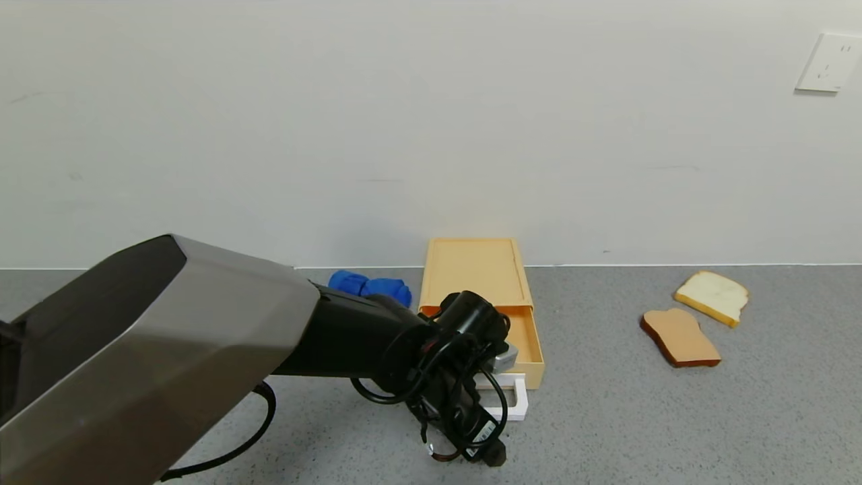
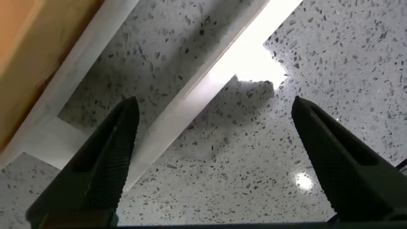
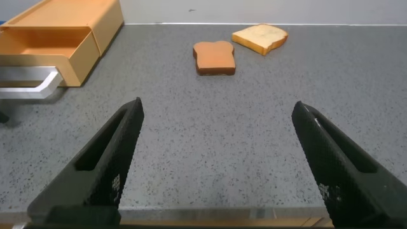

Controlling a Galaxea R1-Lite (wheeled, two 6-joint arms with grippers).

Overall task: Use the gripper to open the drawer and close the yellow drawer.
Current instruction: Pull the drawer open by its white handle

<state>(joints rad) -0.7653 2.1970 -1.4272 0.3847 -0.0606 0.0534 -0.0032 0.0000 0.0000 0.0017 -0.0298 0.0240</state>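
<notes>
Grey speckled bench (image 1: pixel 673 431) is running up to a plain white wall, and the yellow drawer (image 1: pixel 522 340) is sitting partly pulled out of its low yellow case (image 1: pixel 475 269), which is backing against that wall. Its white loop handle (image 1: pixel 515 397) is pointing toward the robot, presumably so a gripper can hook it from the front.

The left gripper (image 2: pixel 213 162) is hanging directly over the handle, its jaws spread wide, with one finger (image 2: pixel 105 162) inside the handle's loop behind the front bar and the other over bare bench beside it. Nothing is being held. Judging by this stance, the opening pull looks still under way and the arm seems to be drawing the drawer further out.

The right gripper (image 3: pixel 216 165) is waiting low over the bench well off to the side, jaws likewise spread and empty, facing two bread slices (image 3: pixel 215 57) that are lying flat and apart from the case. A blue bundle (image 1: pixel 370 286) is resting just beside the case at the wall.
</notes>
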